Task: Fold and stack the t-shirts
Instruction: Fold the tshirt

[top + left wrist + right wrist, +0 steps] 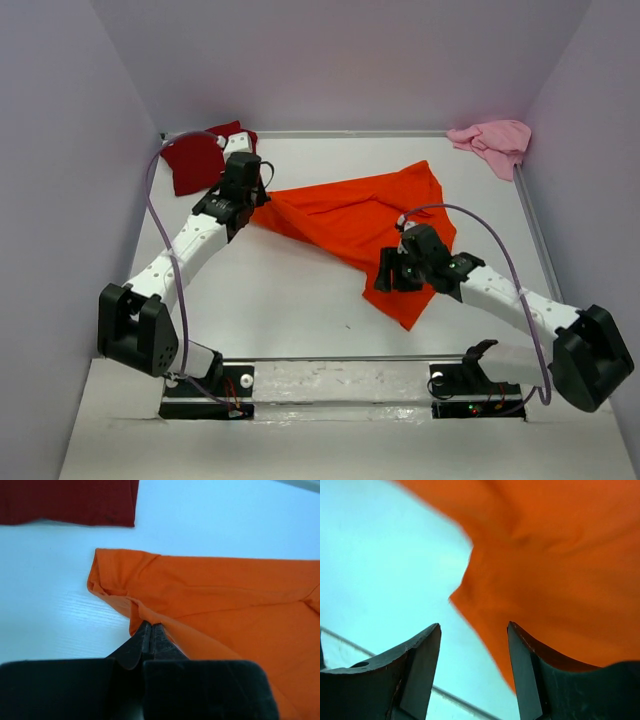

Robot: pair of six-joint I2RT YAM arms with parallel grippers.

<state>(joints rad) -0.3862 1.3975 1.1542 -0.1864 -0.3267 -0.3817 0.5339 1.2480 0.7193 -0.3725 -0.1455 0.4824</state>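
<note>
Table, top view: white flat table [300, 300] between pale lilac walls [60, 150]; a bright orange soft cloth t-shirt [350, 215] lies crumpled and slanting across the middle.
Other shirts, top view: a dark red cloth t-shirt [190, 160] lies flat in the far left corner and seems folded; a pale pink cloth t-shirt [495, 142] is bunched at the far right corner.
Arms, top view: left gripper [258, 205] is at the left end of the orange t-shirt; right gripper [388, 272] is at its near right edge.
Left wrist view: left gripper [150, 630] is pressed together and pinches a fold at the shirt's edge; the dark red t-shirt [70, 502] lies apart, further away.
Right wrist view: right gripper [474, 635] is spread and holds nothing; a corner of the orange t-shirt [555, 555] lies just beyond the gap.
Handling: I judge the cloth light, thin and limp. It will sag, drag on the table and may slip from a shallow pinch. Better to hold it at the corners or the hem, one on each side, and pull it taut.
Writing: no brand, label or letters can be read in any view.
</note>
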